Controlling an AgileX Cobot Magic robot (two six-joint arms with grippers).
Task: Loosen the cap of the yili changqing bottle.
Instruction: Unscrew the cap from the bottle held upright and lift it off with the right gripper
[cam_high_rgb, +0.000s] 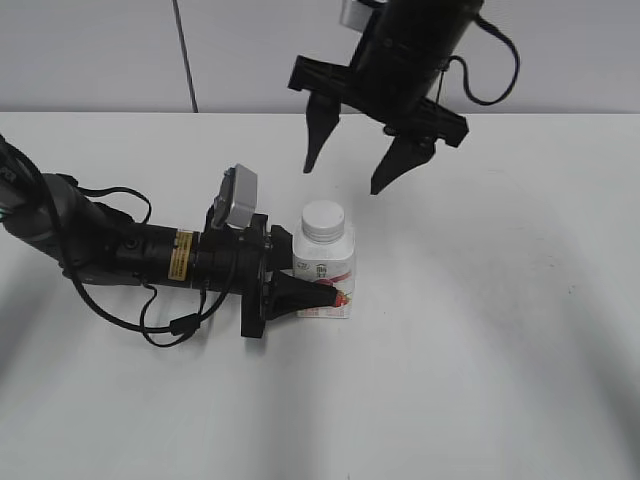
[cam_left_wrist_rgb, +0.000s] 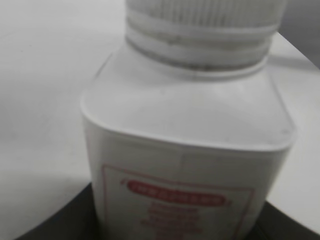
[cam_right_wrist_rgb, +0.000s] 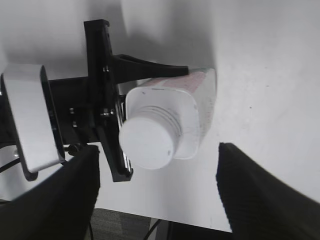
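Observation:
The yili changqing bottle stands upright on the white table, white with a red-pink label low on its front. Its ribbed white cap sits on the neck. My left gripper is shut on the bottle's lower body from the left. The left wrist view shows the bottle close up, with the cap's rim at the top. My right gripper hangs open above and behind the cap, not touching it. From above, the right wrist view shows the cap, the bottle and my open fingers.
The white table stretches around the bottle. The left arm and its cables lie across the table's left side. A pale wall rises behind the table's far edge. The table's near edge shows in the right wrist view.

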